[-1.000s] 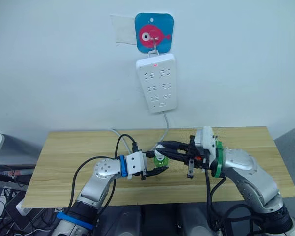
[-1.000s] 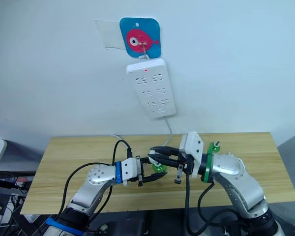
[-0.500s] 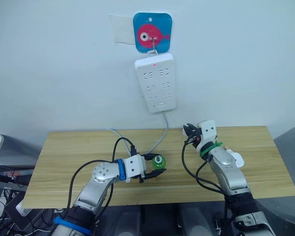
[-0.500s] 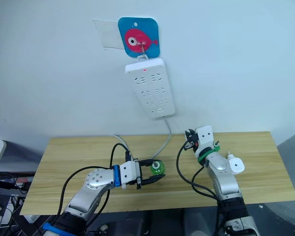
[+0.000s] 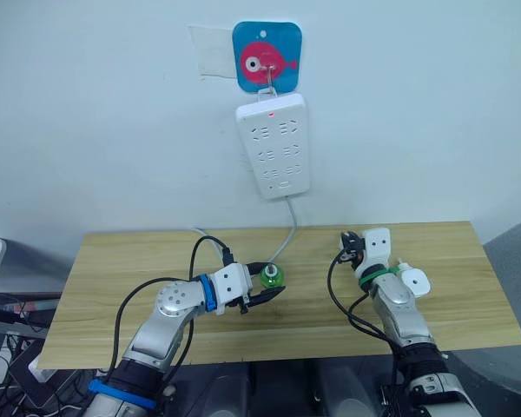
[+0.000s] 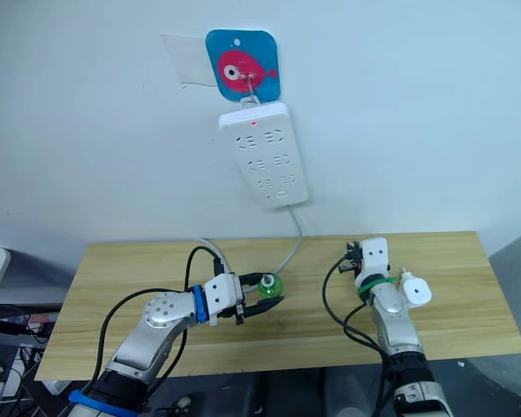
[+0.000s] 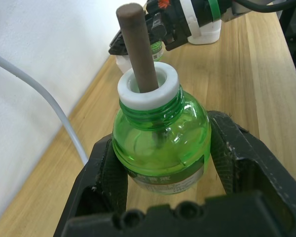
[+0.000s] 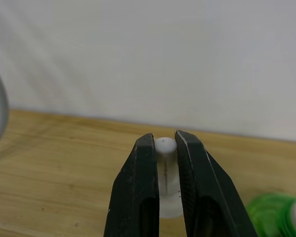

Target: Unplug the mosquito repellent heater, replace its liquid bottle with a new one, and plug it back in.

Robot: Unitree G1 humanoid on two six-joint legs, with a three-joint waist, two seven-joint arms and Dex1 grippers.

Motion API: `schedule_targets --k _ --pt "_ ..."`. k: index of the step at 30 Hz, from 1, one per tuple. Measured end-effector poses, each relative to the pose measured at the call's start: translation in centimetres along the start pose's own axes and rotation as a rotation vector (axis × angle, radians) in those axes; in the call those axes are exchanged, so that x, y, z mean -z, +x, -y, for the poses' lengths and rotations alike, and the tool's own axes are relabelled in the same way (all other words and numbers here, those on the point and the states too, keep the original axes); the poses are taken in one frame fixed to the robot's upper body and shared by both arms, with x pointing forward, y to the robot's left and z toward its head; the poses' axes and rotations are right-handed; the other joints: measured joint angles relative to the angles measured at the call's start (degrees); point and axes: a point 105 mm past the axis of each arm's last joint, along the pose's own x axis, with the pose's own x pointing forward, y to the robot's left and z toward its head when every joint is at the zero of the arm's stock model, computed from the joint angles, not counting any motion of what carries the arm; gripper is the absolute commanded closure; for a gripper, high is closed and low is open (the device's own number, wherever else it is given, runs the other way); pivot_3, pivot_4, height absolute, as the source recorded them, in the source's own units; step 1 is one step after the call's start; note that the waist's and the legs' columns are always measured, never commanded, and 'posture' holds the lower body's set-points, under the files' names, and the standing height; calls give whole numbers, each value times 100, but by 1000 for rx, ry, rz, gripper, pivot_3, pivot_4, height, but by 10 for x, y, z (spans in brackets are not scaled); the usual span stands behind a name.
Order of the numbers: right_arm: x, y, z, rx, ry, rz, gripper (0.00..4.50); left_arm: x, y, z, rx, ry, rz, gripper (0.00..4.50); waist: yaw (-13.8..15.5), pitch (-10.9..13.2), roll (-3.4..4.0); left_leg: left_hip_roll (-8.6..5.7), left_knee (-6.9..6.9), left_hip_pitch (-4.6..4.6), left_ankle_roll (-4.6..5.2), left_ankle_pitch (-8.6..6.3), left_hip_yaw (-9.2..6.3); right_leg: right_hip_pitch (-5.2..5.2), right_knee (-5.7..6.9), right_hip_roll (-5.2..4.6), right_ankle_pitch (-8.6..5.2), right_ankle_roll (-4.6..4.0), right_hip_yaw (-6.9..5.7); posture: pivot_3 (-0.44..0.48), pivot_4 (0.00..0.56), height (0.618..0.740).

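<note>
My left gripper is shut on a green bottle near the table's middle. This is the new one with its cap off: a dark wick stands bare in a white collar. My right gripper is low over the table's right part and shut on a small white cap. The white mosquito repellent heater lies on the table beside my right forearm, unplugged. A second green bottle, the liquid bottle, is partly seen close to it.
A long white power strip with a red light hangs on the wall from a blue fish hook. Its grey cable drops to the wooden table behind the held bottle.
My right gripper drew back from the bottle to the right, taking the white cap off it. The wick now stands bare. My left gripper kept hold and shifted slightly toward the wall.
</note>
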Motion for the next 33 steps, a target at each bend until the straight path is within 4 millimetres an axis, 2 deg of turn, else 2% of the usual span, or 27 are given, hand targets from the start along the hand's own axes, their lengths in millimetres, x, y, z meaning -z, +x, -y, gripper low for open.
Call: schedule_targets --k 3,9,15,21,25,27,29,33 --pt "7 0 -1 6 13 -22 4312 0 0 0 1 -1 2 2262 0 6 4 -1 0 0 0 0 2 0 -1 0 0 0 2 -4 299 740" --pt "8 -2 1 7 6 -25 2263 -1 1 0 1 -3 6 2262 0 12 10 -1 0 0 0 0 1 0 -1 0 0 0 3 -4 298 740" --pt "11 -16 4 -22 -12 -31 95 -1 1 0 0 -4 8 2262 2 18 13 -1 0 -1 1 0 2 2 -3 -1 0 0 5 -13 298 740" --pt "6 -49 -2 -93 -42 -42 38 -2 5 3 5 -11 21 2262 4 25 21 0 -4 -2 1 0 -3 6 -12 -1 0 0 7 -30 293 740" --pt "7 -79 -19 -184 -52 -107 38 -2 5 5 16 -5 22 2262 4 28 27 0 -5 -3 1 -1 -8 8 -18 -2 -1 -1 13 -40 295 740" --pt "6 -101 -26 -256 -95 -167 38 -3 6 6 24 3 26 2262 6 32 32 -1 -6 -5 1 -1 -11 12 -25 -4 -1 -1 12 -49 297 740" --pt "5 -117 -19 -271 -138 -238 38 -3 6 7 30 3 27 2262 8 36 24 -3 -4 -5 1 -1 -11 18 -26 -7 -1 0 12 -49 297 740" --pt "-10 -123 12 -203 -155 -321 38 -4 10 11 51 8 40 2262 4 40 17 -2 -5 -4 1 -1 -14 20 -25 -7 -1 -1 9 -58 296 740"
